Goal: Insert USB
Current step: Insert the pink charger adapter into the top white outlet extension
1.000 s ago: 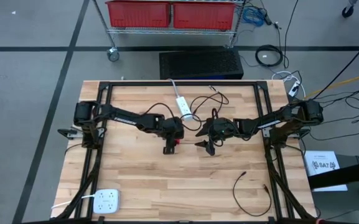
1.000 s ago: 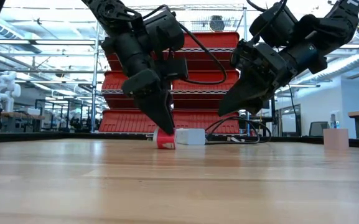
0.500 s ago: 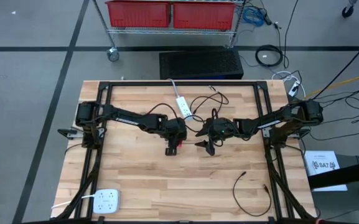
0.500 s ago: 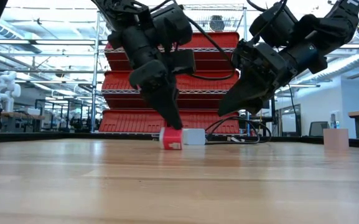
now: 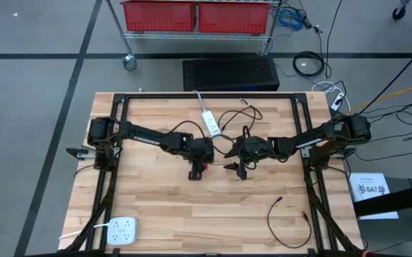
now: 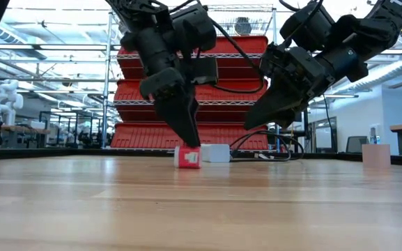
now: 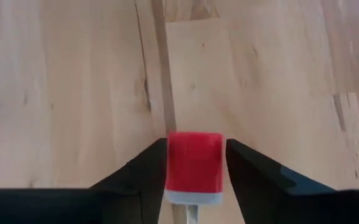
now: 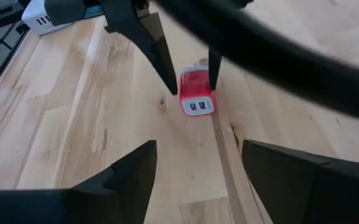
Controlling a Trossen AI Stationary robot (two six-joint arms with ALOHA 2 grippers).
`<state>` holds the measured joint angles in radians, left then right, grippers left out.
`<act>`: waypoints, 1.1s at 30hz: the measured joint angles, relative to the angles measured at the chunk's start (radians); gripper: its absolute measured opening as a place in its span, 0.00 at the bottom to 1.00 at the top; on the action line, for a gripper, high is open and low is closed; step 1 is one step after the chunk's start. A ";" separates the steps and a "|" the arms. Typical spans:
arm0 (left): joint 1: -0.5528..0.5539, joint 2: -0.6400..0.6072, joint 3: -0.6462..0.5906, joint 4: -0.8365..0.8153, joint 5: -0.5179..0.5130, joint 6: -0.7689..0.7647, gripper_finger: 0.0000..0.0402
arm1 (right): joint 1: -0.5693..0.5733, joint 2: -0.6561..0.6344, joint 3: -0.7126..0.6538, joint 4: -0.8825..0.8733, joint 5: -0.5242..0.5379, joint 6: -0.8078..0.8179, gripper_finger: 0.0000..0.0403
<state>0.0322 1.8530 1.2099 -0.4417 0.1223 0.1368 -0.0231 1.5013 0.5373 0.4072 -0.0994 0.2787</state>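
The red USB charger block (image 7: 193, 167) lies on the wooden table (image 5: 163, 207) near its middle, between my left gripper (image 7: 195, 180)'s fingers, which flank it closely; I cannot tell whether they pinch it. It looks light, rigid and slick, best gripped across its flat sides. My right gripper (image 8: 195, 171) hovers spread wide nearby; only its wrist view shows the two ports.

Overhead looks straight down on the table (image 5: 156, 207); low camera skims level across it; both wrist cameras share the red charger (image 7: 193, 167) close up
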 joint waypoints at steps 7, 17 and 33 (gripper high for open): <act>0.000 -0.002 0.070 -0.082 -0.003 0.009 0.43 | 0.001 0.000 0.000 0.000 0.000 -0.004 0.57; 0.010 -0.002 0.075 -0.130 -0.003 0.056 0.43 | 0.026 0.000 0.000 -0.001 0.002 -0.014 0.57; -0.005 0.030 0.077 -0.124 0.008 0.183 0.43 | 0.026 0.000 -0.001 -0.001 0.003 -0.030 0.57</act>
<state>0.0272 1.8827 1.2865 -0.5653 0.1303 0.3199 0.0029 1.5013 0.5362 0.4065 -0.0959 0.2485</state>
